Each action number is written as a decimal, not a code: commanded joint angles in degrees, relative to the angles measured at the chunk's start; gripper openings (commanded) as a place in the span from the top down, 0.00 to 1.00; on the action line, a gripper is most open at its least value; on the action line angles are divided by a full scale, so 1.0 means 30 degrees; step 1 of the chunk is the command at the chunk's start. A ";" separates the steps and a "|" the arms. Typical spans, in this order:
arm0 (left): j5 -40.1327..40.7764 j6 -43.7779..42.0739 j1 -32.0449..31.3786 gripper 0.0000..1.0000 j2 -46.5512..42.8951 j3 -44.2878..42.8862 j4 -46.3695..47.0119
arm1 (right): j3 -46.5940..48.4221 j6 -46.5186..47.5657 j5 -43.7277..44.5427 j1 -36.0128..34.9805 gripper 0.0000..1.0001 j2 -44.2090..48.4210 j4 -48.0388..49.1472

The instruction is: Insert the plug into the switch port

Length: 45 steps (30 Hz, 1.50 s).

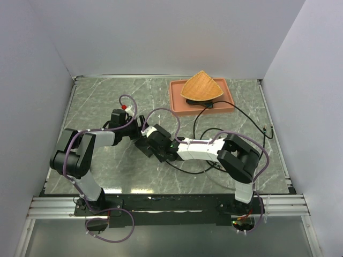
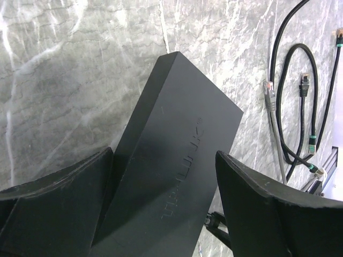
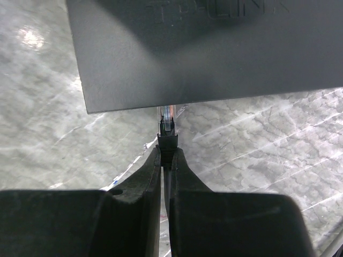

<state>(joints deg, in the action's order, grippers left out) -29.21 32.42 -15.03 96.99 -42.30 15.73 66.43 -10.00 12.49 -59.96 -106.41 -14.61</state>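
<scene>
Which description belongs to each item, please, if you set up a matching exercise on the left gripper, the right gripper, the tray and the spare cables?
Things:
1. left gripper
2. right gripper
3. terracotta tray
4. spare cables

Descriptions:
A. lying loose on the table
B. shut on the plug
C. fingers on either side of the black box
D. at the far side, under a woven wedge

Pairs: 1-C, 2-B, 3-D, 4-A

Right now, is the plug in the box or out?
Cannot tell fully: the plug, pinched by the right gripper, reaches the box edge; port hidden.
</scene>
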 commanded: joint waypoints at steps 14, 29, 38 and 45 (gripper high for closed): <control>-0.0606 0.0061 -0.0235 0.17 0.0043 0.0712 -0.0906 | 0.1470 -0.0183 -0.0150 -0.0109 1.00 -0.0419 0.1119; 0.0656 0.0589 -0.0235 0.17 -0.0485 0.0772 -0.1228 | -0.1285 0.0989 -0.2816 -0.0197 1.00 0.0900 0.2613; 0.0655 0.0412 -0.0206 0.18 -0.0309 0.0888 -0.1375 | -0.0787 0.0111 -0.0943 -0.0198 1.00 0.0987 0.2234; 0.0656 0.0383 -0.0206 0.18 -0.0309 0.0859 -0.1375 | -0.1315 0.0170 -0.0735 -0.0197 1.00 0.1749 0.2906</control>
<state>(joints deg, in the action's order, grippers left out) -27.75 33.69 -15.25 96.14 -41.10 16.29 62.98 -9.13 8.32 -60.16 -105.23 -9.69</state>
